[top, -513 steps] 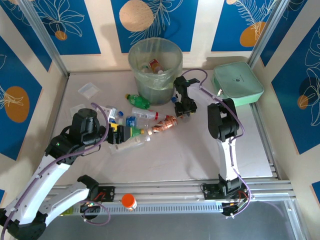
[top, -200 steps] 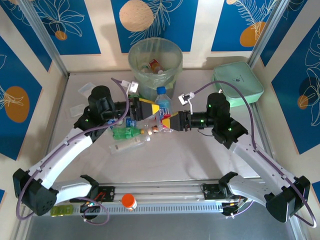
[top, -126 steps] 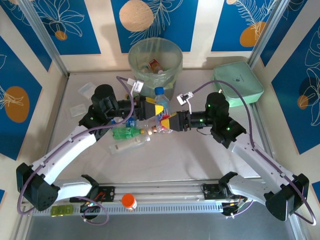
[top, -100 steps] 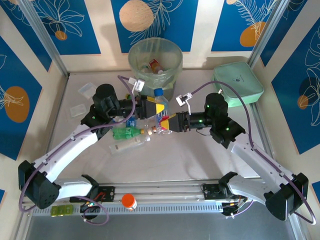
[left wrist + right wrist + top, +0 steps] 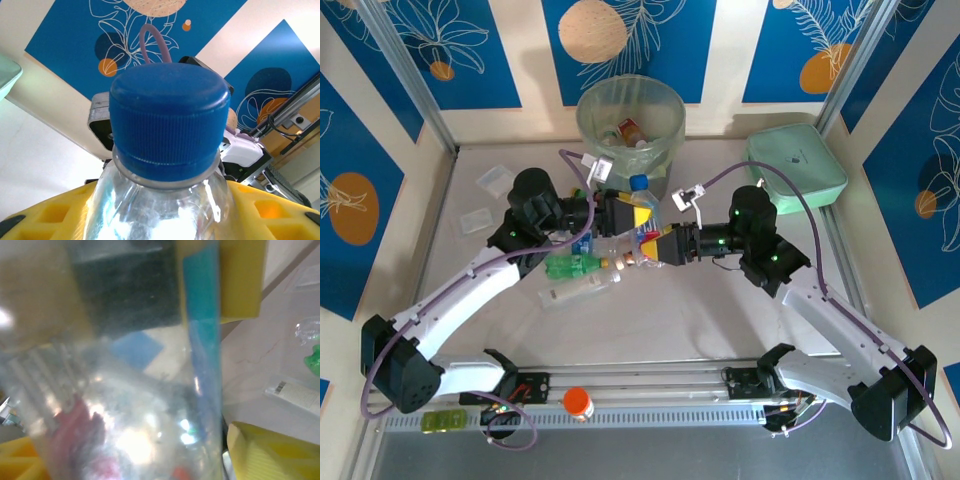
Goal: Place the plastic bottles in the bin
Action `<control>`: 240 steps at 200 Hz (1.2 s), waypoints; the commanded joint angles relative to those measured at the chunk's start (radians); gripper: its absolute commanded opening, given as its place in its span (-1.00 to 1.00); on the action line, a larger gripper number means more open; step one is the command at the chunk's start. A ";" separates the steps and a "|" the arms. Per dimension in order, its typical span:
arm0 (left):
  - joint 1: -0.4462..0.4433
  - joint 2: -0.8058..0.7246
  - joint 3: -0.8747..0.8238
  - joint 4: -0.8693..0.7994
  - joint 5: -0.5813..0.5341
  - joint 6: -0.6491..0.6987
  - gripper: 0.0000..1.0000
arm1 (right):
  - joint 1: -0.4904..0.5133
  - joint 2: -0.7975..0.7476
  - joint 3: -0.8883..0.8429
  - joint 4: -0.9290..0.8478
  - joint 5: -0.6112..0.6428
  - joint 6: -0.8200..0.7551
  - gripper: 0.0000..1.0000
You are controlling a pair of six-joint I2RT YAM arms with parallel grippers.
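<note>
Clear, blue-capped bottle (image 5: 642,208) upright just before the bin (image 5: 588,122). Left fingers (image 5: 50,216) clamped below its neck; right fingers (image 5: 245,280) flank it, grip unclear. Bare worktop (image 5: 700,310) on the near side.

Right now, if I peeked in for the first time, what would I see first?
First, a clear bottle with a blue cap standing up over the middle of the table. The left gripper clasps it under the cap, and the right gripper is at its lower half. Behind it, at the far edge, stands the round bin with bottles inside, and a green bottle lies nearer the front.
</note>
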 commanded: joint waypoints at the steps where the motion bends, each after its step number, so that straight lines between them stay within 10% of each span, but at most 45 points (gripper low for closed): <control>1: -0.013 0.002 0.023 0.060 0.028 -0.013 -0.11 | 0.003 -0.020 -0.005 -0.018 0.026 -0.007 0.86; 44: 0.029 0.014 0.112 -0.194 -0.099 0.136 -0.13 | -0.001 -0.105 0.062 -0.133 0.109 -0.071 0.99; 126: 0.172 0.351 0.679 -0.648 -0.432 0.191 -0.25 | -0.014 -0.346 0.135 -0.466 0.727 -0.195 0.89; 240: 0.282 0.972 1.436 -0.868 -0.735 0.034 -0.33 | -0.017 -0.425 0.054 -0.547 0.764 -0.220 0.87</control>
